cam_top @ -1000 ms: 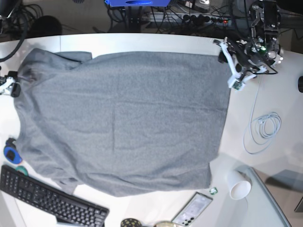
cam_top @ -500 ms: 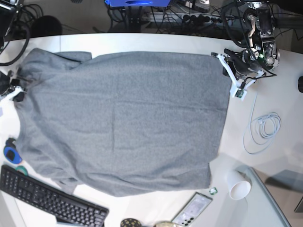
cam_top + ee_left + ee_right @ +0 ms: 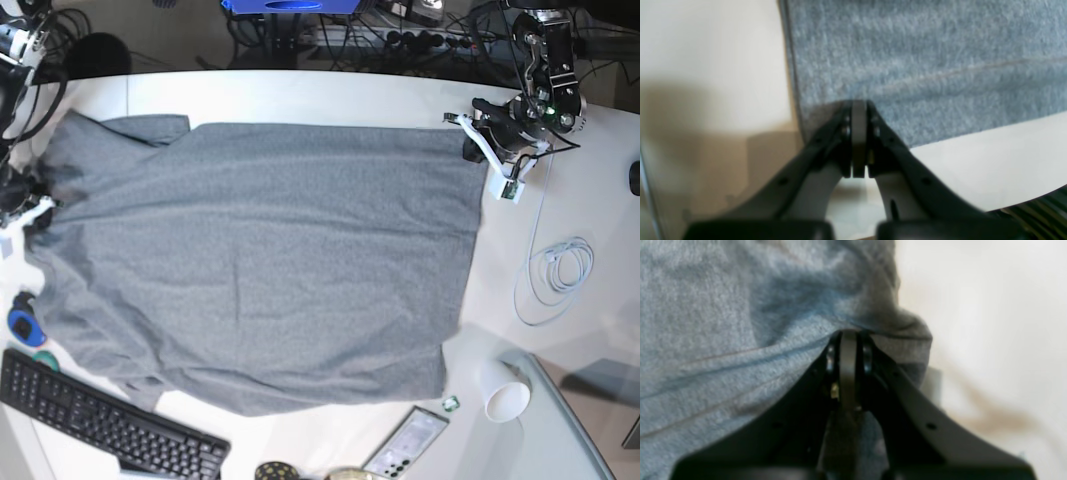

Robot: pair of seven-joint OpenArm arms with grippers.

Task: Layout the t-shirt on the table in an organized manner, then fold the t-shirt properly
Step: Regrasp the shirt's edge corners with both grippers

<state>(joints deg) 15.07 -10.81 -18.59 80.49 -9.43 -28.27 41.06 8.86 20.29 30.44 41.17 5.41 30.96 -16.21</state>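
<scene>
Clamping tight on the hem corner of the t-shirt, fingers of the left gripper pressing together with a thin dark pad between them and no gap showing, grey cloth bunching slightly at the tips. Pinching likewise at the other end, right gripper closing fully on a gathered ridge of heather-grey fabric near the shoulder seam, folds rising just above the tips and stitching lines running off to the side. Sitting at the far corner of the garment in the base view, left gripper touching the hem edge, its black fingers angling toward the cloth, black arm links reaching back off the table. Meeting the cloth at the opposite edge by the collar end, right gripper only partly showing at the picture's border. Spreading broadly across the white tabletop, t-shirt lying mostly flat, one sleeve folding over at the far corner, the near sleeve wrinkling beside a black keyboard. Resting well apart from the cloth: a coiled white cable, a white paper cup standing upright, a phone near the front edge, and a blue roll just beside the shirt.
</scene>
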